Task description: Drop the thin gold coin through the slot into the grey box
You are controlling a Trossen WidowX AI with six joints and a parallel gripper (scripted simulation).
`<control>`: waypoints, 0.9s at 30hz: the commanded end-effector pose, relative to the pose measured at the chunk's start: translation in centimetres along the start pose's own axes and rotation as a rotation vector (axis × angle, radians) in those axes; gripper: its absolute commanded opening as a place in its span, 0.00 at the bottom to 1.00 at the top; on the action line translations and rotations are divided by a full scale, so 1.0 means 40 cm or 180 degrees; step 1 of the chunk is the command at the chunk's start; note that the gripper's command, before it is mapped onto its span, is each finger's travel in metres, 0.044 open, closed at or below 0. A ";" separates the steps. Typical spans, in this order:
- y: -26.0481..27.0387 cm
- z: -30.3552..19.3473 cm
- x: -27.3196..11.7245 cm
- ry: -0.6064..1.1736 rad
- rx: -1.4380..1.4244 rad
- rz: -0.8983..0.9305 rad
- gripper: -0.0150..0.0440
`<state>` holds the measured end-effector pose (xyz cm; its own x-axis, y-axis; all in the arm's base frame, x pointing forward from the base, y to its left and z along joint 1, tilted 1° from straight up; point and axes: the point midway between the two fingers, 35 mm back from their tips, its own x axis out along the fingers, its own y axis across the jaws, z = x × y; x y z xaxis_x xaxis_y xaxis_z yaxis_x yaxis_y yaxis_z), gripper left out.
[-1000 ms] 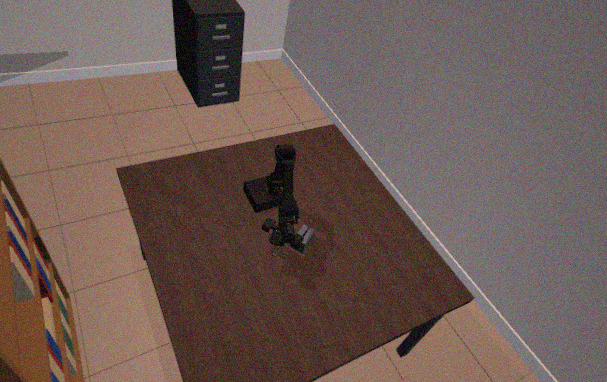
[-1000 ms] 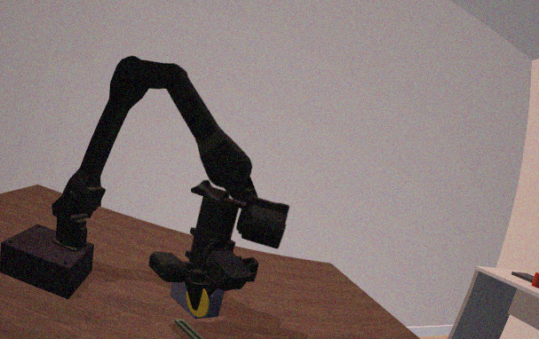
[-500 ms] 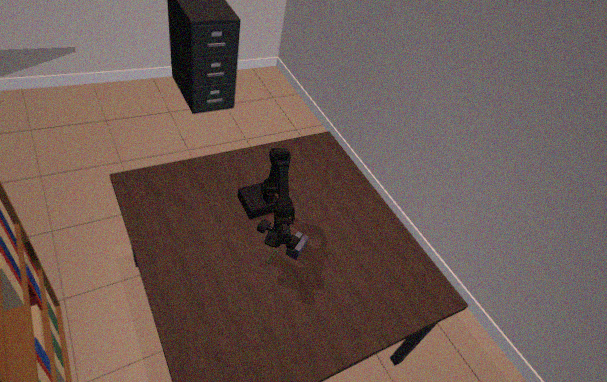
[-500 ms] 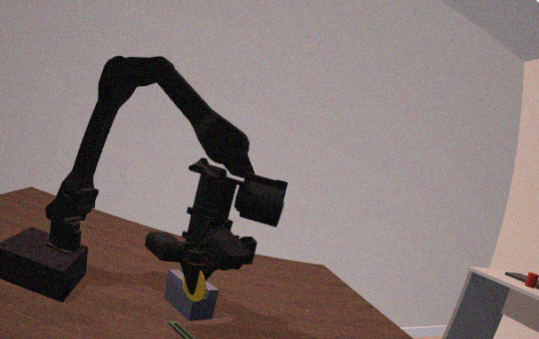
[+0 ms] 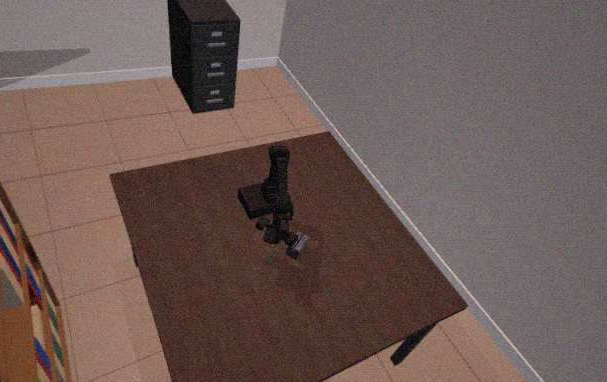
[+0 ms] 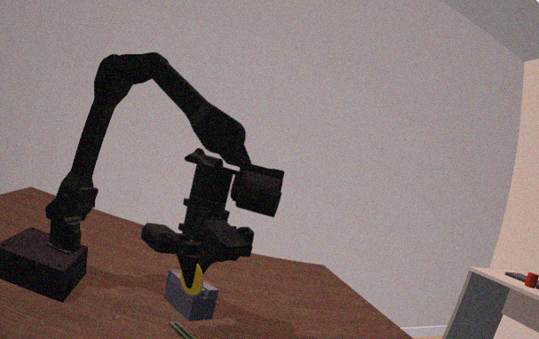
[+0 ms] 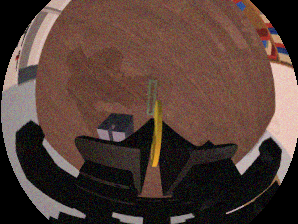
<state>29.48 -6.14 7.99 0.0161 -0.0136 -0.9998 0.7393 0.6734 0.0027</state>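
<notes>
Claw clamped tight on the gold coin, coin edge-down and hanging clear of the bench, grey box just behind it, mid-bench, green holder lying nearby

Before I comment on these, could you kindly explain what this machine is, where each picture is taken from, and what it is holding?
It is one jointed black robot arm bolted to a brown table. One picture looks down from high in the room, one from the side near table height, and one from a camera at the wrist. Its gripper is shut on a thin gold coin, held on edge and hanging in front of a small grey box. The green holder lies on the table nearby.
</notes>
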 end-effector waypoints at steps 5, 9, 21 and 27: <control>0.032 -0.035 0.000 0.0008 -0.0004 -0.0007 0.25; 0.051 -0.053 0.000 0.0009 -0.0018 -0.0008 0.25; 0.104 -0.108 0.002 0.0014 -0.0049 -0.0011 0.25; 0.129 -0.137 0.001 0.0017 -0.0048 -0.0008 0.25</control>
<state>29.77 0.75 7.89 0.0138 -0.0092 -0.9999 0.7266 0.6871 0.0036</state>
